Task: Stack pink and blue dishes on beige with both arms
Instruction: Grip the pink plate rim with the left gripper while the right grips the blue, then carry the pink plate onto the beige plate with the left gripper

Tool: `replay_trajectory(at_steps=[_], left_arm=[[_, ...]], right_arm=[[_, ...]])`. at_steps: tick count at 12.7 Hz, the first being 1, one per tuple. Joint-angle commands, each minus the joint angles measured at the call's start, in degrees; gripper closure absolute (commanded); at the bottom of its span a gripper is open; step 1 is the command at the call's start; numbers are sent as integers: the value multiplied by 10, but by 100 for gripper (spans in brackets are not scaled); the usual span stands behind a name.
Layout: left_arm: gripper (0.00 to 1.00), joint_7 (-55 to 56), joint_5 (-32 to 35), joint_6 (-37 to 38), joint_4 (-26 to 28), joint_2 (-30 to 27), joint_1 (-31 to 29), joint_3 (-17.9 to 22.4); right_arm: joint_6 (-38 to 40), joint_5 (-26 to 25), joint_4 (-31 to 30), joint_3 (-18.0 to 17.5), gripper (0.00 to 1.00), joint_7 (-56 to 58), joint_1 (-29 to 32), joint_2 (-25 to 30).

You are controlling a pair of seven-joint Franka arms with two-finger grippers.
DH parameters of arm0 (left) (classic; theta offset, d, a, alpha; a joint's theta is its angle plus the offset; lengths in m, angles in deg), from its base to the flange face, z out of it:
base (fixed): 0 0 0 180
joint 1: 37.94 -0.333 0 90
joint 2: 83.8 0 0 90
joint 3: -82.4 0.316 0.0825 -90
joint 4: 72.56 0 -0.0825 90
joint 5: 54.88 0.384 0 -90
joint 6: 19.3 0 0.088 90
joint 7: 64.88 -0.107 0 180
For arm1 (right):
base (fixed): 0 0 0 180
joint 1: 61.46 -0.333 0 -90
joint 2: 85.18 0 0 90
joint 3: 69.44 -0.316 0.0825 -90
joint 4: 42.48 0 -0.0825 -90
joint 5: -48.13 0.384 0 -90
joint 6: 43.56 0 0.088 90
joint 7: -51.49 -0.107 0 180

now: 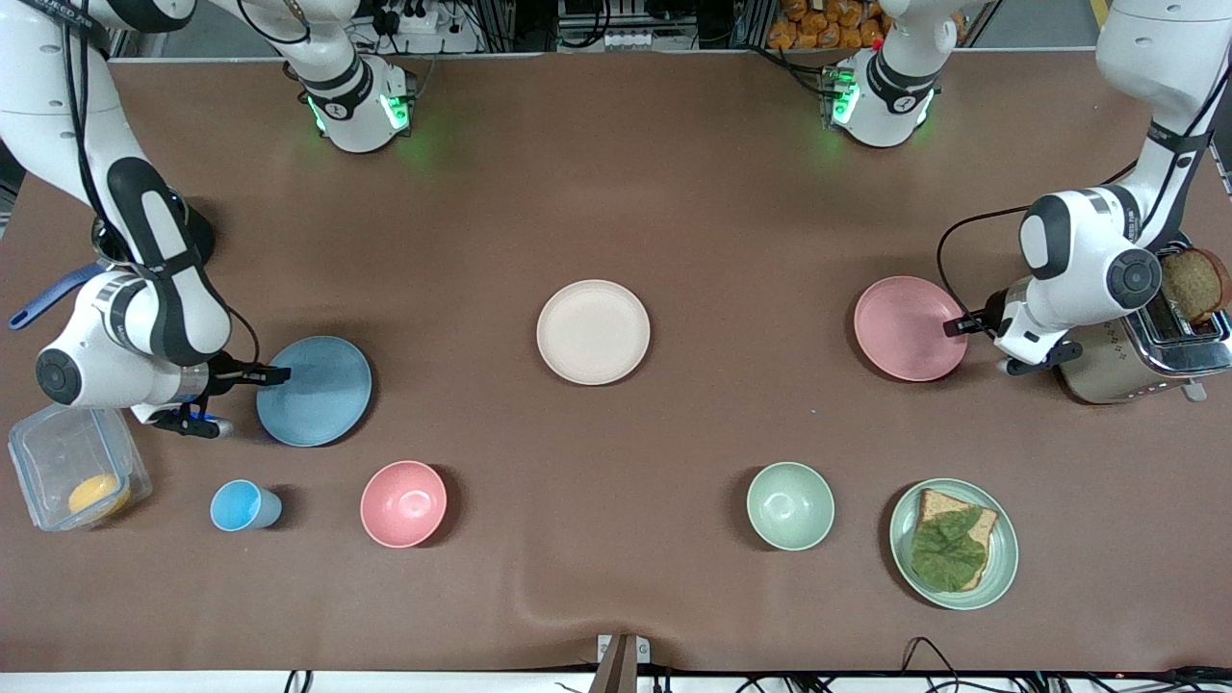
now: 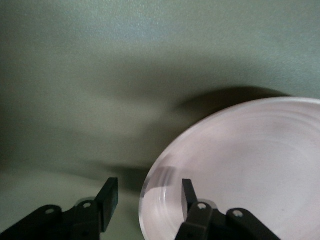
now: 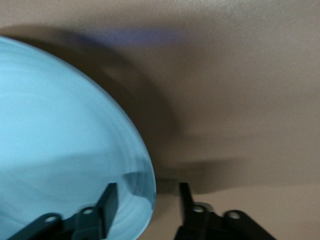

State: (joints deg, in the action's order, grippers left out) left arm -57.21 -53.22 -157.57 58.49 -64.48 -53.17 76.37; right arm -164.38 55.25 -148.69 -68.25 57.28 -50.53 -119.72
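Observation:
The beige plate (image 1: 593,332) lies alone at the table's middle. The pink plate (image 1: 905,327) (image 2: 250,165) rests flat toward the left arm's end. My left gripper (image 1: 958,325) (image 2: 147,200) is open, one finger over the plate's inside and one outside its rim. The blue plate (image 1: 318,395) (image 3: 55,140) lies toward the right arm's end, a little nearer the front camera. My right gripper (image 1: 269,376) (image 3: 146,202) is open too and straddles that plate's rim the same way.
A toaster (image 1: 1145,356) holding bread stands right beside the left arm's hand. Nearer the camera sit a clear container (image 1: 72,467), a blue cup (image 1: 241,505), a pink bowl (image 1: 403,503), a green bowl (image 1: 790,505) and a green plate (image 1: 1001,568) with bread.

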Motion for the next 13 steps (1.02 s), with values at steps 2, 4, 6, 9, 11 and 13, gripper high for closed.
replay_trajectory(at_steps=[2,4,6,9,11,13], left_arm=[[53,-4,11,-12,-1,9,-9,-4],[97,-3,11,-12,-3,8,-7,-5],[100,-3,3,-8,-5,-2,-21,-10],[100,10,-8,5,-4,-39,-22,-57],[100,17,-54,65,-16,-89,-22,-107],[100,43,-151,85,-20,-125,-21,-177]], right_arm=[[4,11,8,-5,100,4,2,-5],[10,11,8,-6,100,4,3,3],[36,11,10,-6,100,5,2,24],[100,11,17,-6,100,4,-2,71],[135,11,22,-7,100,4,-3,97],[166,22,24,-8,100,4,-2,115]])
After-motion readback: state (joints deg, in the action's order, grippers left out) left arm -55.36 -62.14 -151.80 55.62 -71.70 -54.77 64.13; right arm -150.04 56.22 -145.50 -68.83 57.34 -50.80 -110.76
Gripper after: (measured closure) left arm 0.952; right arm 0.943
